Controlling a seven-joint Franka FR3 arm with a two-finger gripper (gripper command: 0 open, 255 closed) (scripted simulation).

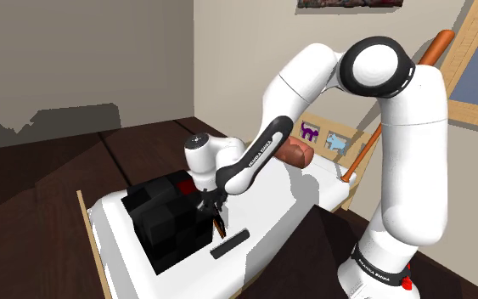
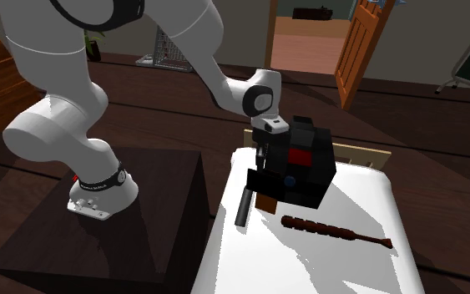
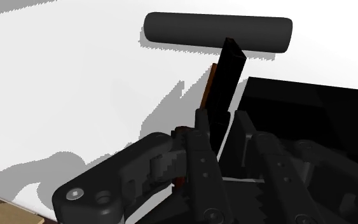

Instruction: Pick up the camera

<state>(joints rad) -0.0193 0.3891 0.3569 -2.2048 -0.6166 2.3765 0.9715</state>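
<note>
Since camera (image 1: pixel 162 222) body is likely too wide to be spanned, gripper (image 1: pixel 215 206) is set at its side, clamped narrow on thin black panel (image 3: pixel 227 76) jutting there. Camera is seen on white table (image 1: pixel 288 204), beside black cylinder (image 3: pixel 219 33).

White tabletop (image 1: pixel 288 200), shoulder view. A large black blocky camera (image 1: pixel 165 217) takes up its lower-left part. A dark cylinder (image 1: pixel 229 242) lies just beside it at lower centre, leaving a narrow gap where the gripper (image 1: pixel 217 212) stands. Bare surface runs to the upper right, up to a brown lump (image 1: pixel 295 153). In the second exterior view, a knobbed brown stick (image 2: pixel 335 231) lies across the lower right.
</note>
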